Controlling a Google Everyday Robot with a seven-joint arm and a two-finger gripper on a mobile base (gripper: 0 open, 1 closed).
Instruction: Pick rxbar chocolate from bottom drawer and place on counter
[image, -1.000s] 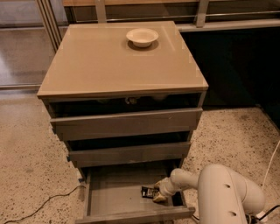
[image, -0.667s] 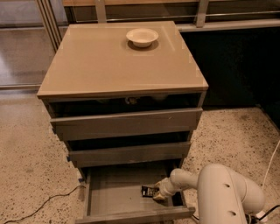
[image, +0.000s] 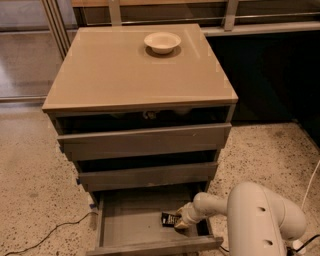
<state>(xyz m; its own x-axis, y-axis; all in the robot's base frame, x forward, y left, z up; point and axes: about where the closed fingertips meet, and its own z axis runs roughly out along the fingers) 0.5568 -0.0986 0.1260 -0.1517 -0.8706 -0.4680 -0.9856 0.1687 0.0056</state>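
rxbar chocolate (image: 169, 219): lies flat in right part of the open bottom drawer (image: 127, 227), long axis about left-right, right end hidden by gripper | gripper (image: 181, 223): low in drawer at the bar, closed | counter (image: 135, 70): white bowl (image: 162, 42) at back

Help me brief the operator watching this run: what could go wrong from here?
The end effector is down in the bottom drawer at the rxbar chocolate, which lies flat and may slide instead of lifting. The middle drawer front hangs close above; a straight-up lift could hit it. A white bowl stands on the counter; placing near it risks a knock.
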